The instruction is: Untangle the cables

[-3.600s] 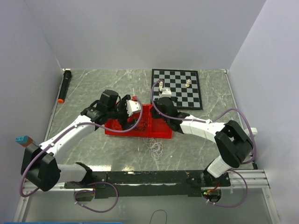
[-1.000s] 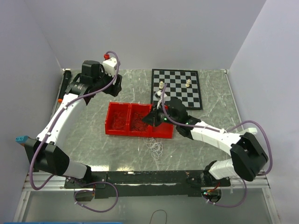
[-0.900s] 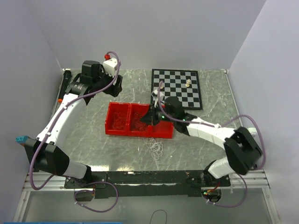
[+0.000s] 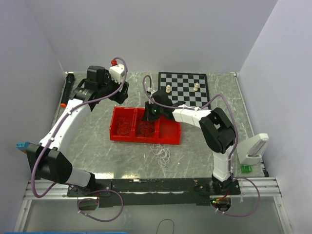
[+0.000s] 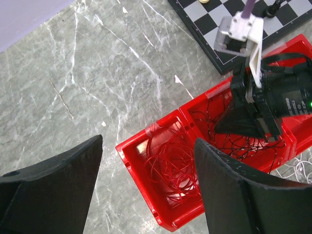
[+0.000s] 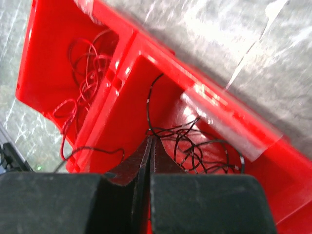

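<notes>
A red bin holds red cables in its left compartment and black cables in the middle one. White cables lie on the table just in front of the bin. My right gripper is down in the middle compartment; in the right wrist view its jaws are pressed together with strands of the black cables meeting at the tips. My left gripper is open and empty, high above the table behind the bin. In the left wrist view it looks down on the red cables.
A chessboard with two pale pieces lies behind the bin on the right. A black marker with an orange tip lies along the left wall. Purple hoses loop round both arms.
My right gripper has slid left along the bin from its right part to the middle compartment, and its arm has swung round. The left arm has moved up and back from over the bin.
</notes>
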